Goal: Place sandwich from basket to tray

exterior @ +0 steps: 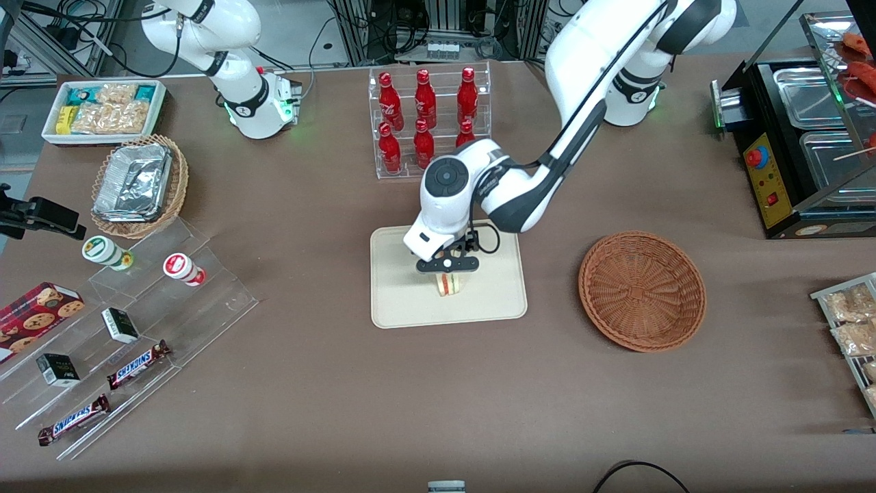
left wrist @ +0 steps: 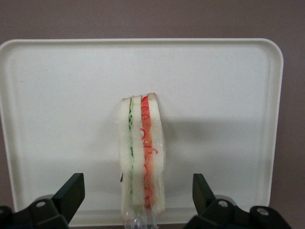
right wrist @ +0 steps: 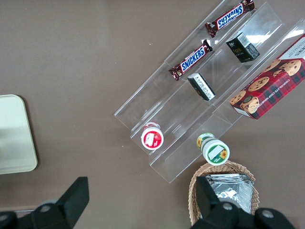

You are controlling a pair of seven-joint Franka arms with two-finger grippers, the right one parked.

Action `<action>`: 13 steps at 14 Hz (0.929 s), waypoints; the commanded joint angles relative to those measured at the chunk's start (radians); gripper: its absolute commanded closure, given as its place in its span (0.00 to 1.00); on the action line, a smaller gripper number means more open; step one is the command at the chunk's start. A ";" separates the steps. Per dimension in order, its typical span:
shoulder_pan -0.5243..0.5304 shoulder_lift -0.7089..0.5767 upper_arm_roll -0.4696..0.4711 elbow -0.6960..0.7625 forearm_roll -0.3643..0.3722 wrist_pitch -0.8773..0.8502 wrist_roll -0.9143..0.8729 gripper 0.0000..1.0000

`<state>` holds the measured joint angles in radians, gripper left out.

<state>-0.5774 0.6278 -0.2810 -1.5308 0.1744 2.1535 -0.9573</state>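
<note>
The sandwich (exterior: 448,284), a white bread wedge with red, orange and green layers, stands on edge on the cream tray (exterior: 493,301). In the left wrist view the sandwich (left wrist: 142,152) stands upright on the tray (left wrist: 219,95) between the two black fingers (left wrist: 71,193), which stand wide apart and do not touch it. My gripper (exterior: 447,269) hangs just above the sandwich, open. The round reddish-brown basket (exterior: 642,291) stands empty beside the tray, toward the working arm's end of the table.
A clear rack of red bottles (exterior: 426,116) stands farther from the front camera than the tray. Acrylic steps with snacks (exterior: 123,342), a tan basket of foil containers (exterior: 137,185) and a white bin of packets (exterior: 102,109) lie toward the parked arm's end. A black food warmer (exterior: 801,144) stands at the working arm's end.
</note>
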 commanded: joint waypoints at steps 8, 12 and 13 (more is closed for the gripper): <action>0.253 -0.387 0.009 -0.006 0.002 -0.432 0.128 0.00; 0.404 -0.494 0.009 -0.032 -0.078 -0.514 0.395 0.00; 0.430 -0.519 0.011 -0.045 -0.078 -0.526 0.455 0.00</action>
<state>-0.1955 0.1822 -0.2608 -1.5154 0.1165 1.6456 -0.6065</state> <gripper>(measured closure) 0.000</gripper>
